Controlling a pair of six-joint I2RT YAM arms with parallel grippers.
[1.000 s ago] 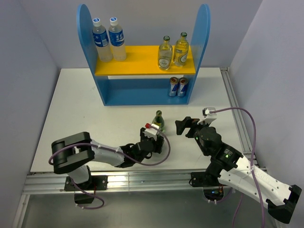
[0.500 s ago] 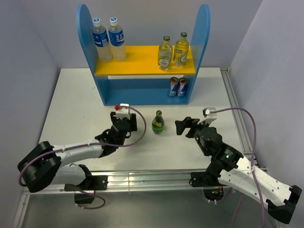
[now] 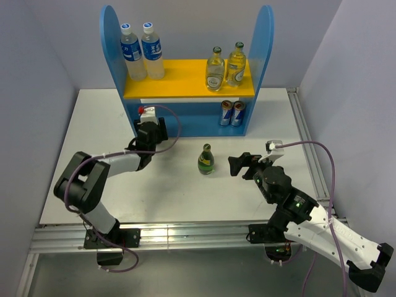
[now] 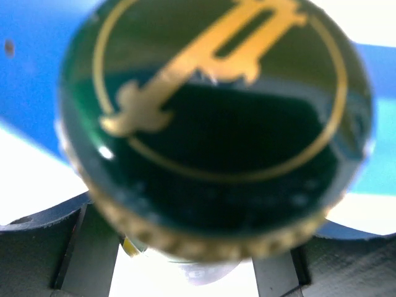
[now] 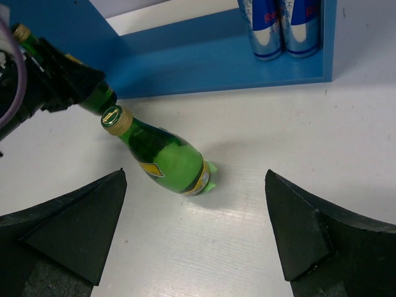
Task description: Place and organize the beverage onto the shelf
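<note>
The blue shelf [image 3: 111,43] holds two clear bottles with blue labels [image 3: 142,52] at the left of its yellow board and two pale glass bottles [image 3: 226,67] at the right. One dark green bottle [image 3: 205,159] stands on the table before the shelf, also in the right wrist view [image 5: 167,158]. My left gripper [image 3: 151,136] is by the shelf's lower left opening, shut on the second green bottle. That bottle's gold-rimmed green cap [image 4: 216,124] fills the left wrist view, and its end shows in the right wrist view [image 5: 98,98]. My right gripper [image 3: 242,166] is open and empty, right of the standing bottle [image 5: 195,235].
Two blue-silver cans [image 3: 232,114] stand at the right of the shelf's lower level, also in the right wrist view [image 5: 284,28]. Grey walls close in the left, back and right. A metal rail [image 3: 185,235] runs along the table's near edge.
My left arm has swung from beside the standing green bottle to the left and back, up to the shelf's lower left. The right arm and standing bottle have not moved.
</note>
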